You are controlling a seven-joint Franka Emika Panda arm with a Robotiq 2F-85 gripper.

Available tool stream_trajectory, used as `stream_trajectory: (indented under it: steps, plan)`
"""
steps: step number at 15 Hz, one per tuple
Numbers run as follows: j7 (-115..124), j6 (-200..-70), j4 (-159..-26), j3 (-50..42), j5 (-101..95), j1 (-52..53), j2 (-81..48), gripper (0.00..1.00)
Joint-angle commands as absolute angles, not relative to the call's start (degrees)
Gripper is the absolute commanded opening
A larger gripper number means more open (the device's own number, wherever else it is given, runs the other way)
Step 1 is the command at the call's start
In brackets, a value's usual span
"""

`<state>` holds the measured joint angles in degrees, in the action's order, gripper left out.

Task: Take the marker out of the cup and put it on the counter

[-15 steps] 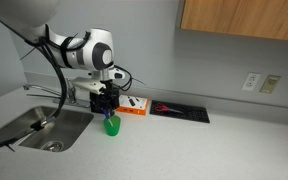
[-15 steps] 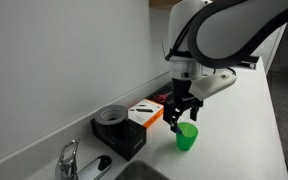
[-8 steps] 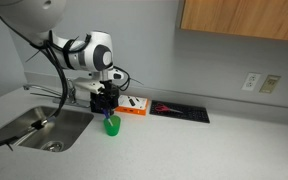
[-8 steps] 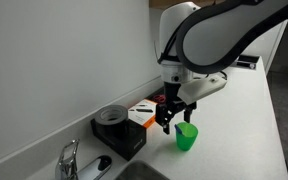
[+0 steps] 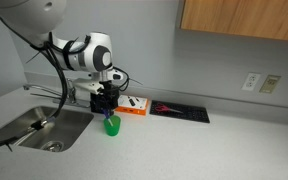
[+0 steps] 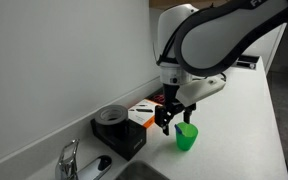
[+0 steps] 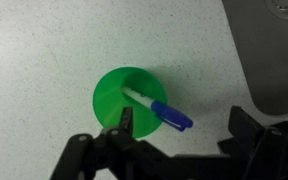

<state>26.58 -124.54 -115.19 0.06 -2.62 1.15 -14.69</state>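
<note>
Jaws: open and holding nothing. In the wrist view the two fingers [image 7: 122, 135] stand well apart at the lower edge, the left one over the green cup [image 7: 134, 100] and the right one well clear of it.

Change: compared with a second ago, the jaws have shifted sideways toward the back wall in an exterior view and now sit off the cup's centre [image 6: 187, 137]. Over the last half second they barely move. I judge this to be alignment on the marker's raised end and not yet a descent, so the grasp is still to be made.

Marker [image 7: 156, 107]: inside the cup, leaning, with its blue cap [image 7: 174, 118] projecting past the rim on the sink [image 7: 274, 45] side. The cup stands upright on the speckled worktop [image 7: 44, 40], near the sink.

Limits of view:
- The marker's lower end is hidden inside the cup.
- I can make out little more than the marker's blue cap in either exterior view.
- The lower edge of the wrist view cuts off the fingers.
- I cannot tell the jaws' height above the rim.
</note>
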Motion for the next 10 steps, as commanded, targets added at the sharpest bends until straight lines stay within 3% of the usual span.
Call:
stream_trajectory:
  steps: [1,3,10]
  plan:
    - [28.6,-123.4,-114.2,-1.5,-3.6,2.4,-15.4,1.00]
    - [28.5,-123.0,-114.3,-1.7,-3.2,2.2,-15.3,0.74]
    - [27.9,-121.6,-113.9,-2.5,-2.1,1.7,-14.9,0.19]
